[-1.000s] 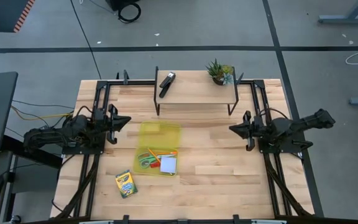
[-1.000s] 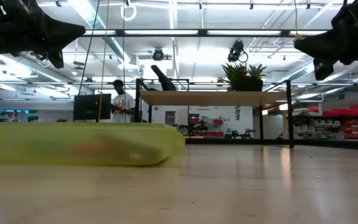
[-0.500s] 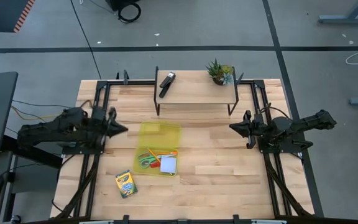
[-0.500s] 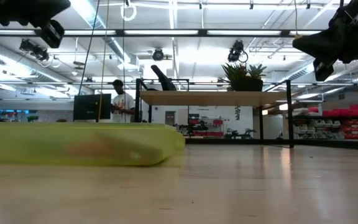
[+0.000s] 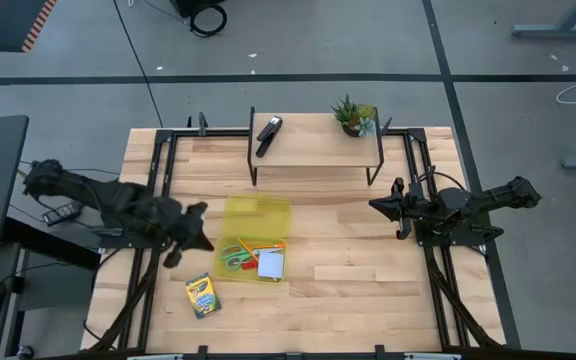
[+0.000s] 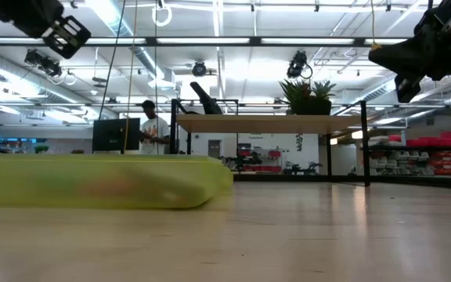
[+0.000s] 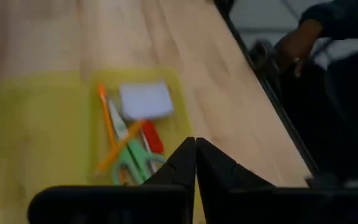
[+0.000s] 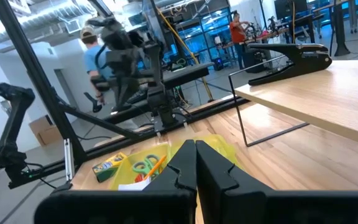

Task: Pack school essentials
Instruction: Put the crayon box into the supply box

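Left claw [image 5: 200,209], fingers pressed together, is being carried beside the yellow box [image 5: 258,213] lying mid-bench, where scissors [image 5: 234,260], pen [image 5: 265,246] and notepad [image 5: 271,264] are being judged light, stiff and slippery, best pinched across their middles, crayon box [image 5: 203,296] across its narrow sides.

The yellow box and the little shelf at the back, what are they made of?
The yellow box looks like stiff translucent plastic; the scissors and notepad lie uncovered in it. The shelf seems to be pale wood, with visible grain like the table, on thin dark legs, probably metal wire.
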